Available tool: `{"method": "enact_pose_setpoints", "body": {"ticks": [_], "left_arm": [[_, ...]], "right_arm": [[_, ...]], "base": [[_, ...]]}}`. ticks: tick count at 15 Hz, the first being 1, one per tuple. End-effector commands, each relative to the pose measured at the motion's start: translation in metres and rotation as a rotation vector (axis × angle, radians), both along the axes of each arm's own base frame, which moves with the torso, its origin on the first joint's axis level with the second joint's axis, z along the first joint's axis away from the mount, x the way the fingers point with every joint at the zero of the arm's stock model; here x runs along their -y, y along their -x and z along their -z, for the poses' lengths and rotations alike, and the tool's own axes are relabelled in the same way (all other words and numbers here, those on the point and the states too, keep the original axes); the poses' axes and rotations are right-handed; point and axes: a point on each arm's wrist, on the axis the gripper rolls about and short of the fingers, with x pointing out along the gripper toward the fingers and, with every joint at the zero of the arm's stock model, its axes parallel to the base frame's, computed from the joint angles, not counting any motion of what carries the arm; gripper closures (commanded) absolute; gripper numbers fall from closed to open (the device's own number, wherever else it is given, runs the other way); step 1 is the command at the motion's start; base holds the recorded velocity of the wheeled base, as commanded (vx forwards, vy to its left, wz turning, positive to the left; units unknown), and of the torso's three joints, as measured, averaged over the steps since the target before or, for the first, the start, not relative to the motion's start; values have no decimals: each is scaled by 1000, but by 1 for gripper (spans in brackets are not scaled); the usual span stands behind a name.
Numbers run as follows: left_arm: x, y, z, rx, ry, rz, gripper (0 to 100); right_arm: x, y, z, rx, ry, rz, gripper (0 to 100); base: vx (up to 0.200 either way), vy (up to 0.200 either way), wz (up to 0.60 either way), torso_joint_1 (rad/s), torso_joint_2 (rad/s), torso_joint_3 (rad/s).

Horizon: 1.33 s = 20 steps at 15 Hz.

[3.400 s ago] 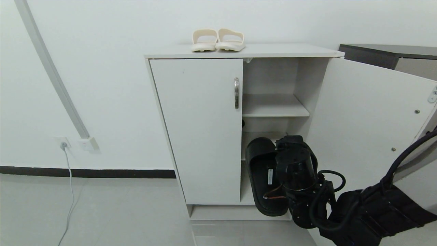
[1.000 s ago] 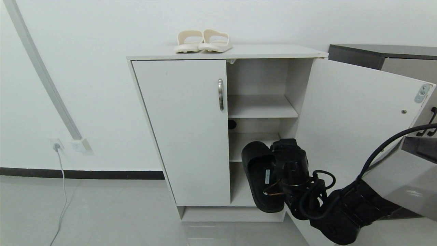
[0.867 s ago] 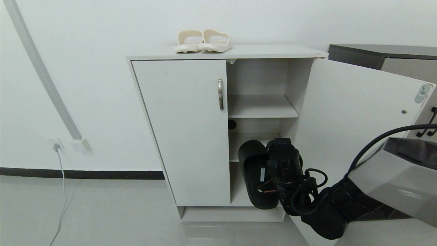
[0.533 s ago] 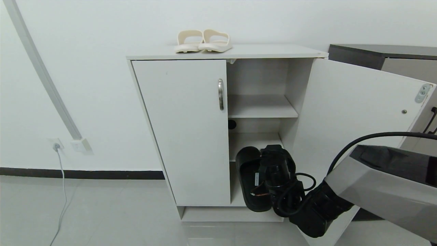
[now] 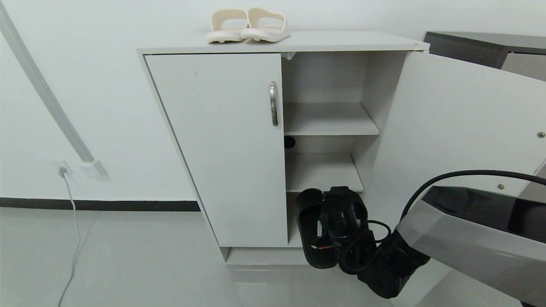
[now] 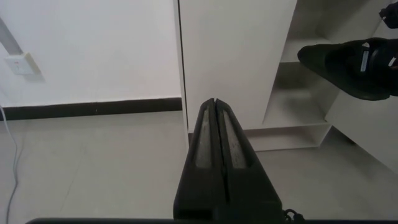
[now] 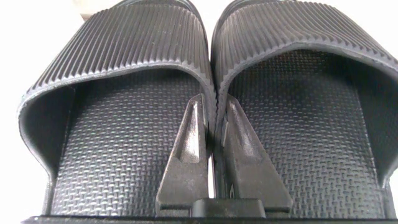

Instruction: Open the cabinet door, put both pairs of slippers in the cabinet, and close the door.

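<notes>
Down at the open right half of the cabinet (image 5: pixel 341 40), my right gripper (image 7: pixel 214 118) is pinching the black slippers (image 5: pixel 308 226) as a pair. In the right wrist view its two fingers (image 7: pixel 186 155) are straddling the adjoining inner edges of the ribbed straps, one finger sitting inside each slipper. From the head view I am seeing the pair hanging side by side, soles turned away from the gripper toward the cabinet, right at the mouth of the lowest compartment and just under the middle shelf (image 5: pixel 322 170). Whether they are touching the compartment floor I cannot tell. The right door (image 5: pixel 448 128) is standing swung wide open, while the left door (image 5: pixel 222 145) is sitting closed with its metal handle (image 5: pixel 273 103) upright along the inner edge. The cream slippers (image 5: pixel 247 25) are resting side by side on the cabinet top. My left gripper (image 6: pixel 214 137) is hovering over the grey floor tiles (image 6: pixel 93 168) in front of the left door, fingers pressed flat together. A cable is hanging from the wall socket (image 5: pixel 62 171), well off to the left.
</notes>
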Motion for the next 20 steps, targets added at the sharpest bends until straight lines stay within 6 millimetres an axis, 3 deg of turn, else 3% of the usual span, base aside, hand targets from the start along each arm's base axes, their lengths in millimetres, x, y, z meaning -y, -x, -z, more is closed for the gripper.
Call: {"method": "enact_pose_setpoints", "body": {"ticks": [1, 9, 18, 20], "left_arm": [[0, 0, 0, -1, 0, 0, 100], [0, 0, 0, -1, 2, 0, 100], [0, 0, 0, -1, 2, 0, 100], [0, 0, 0, -1, 2, 0, 100]], "right_arm": [[-1, -3, 6, -1, 1, 2, 100], [1, -17, 18, 162, -31, 14, 100], [4, -18, 17, 167, -33, 22, 100], [4, -19, 17, 168, -32, 22, 100]], "base": [[0, 0, 0, -2, 2, -203], [0, 0, 0, 5, 1, -71], [0, 0, 0, 0, 0, 0], [200, 0, 0, 0, 2, 7]]}}
